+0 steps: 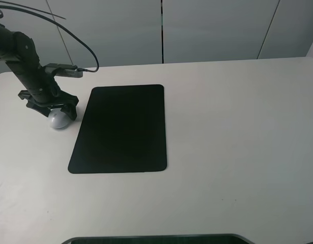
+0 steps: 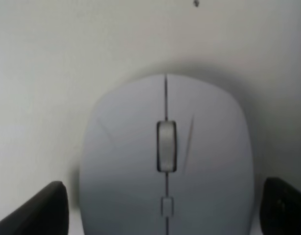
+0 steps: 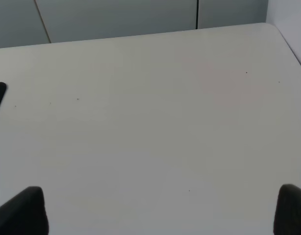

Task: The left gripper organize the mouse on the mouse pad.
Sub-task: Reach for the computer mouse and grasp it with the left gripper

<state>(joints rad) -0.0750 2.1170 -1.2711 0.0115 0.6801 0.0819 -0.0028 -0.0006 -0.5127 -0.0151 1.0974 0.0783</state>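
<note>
Mouse (image 1: 58, 121) sits on the bench (image 1: 222, 152) just off the long edge of the mouse pad (image 1: 120, 129), near its far corner, straddled by the left pincer (image 1: 58, 114), whose released fingers (image 2: 40, 210) flank its width without touching, its long axis running between them.

Mouse (image 1: 58, 121), appearance: small white-grey oval, scroll wheel on a grey centre strip.
Mouse, pose: lying flat, buttons up.
Mouse, position: between the spread fingers of the left gripper (image 1: 59, 114), a narrow gap at each side, off the pad.
Mouse pad (image 1: 120, 129), appearance: large flat matte black rectangle with rounded corners.
Mouse pad, position: just beside the left gripper, towards the table's middle.
</note>
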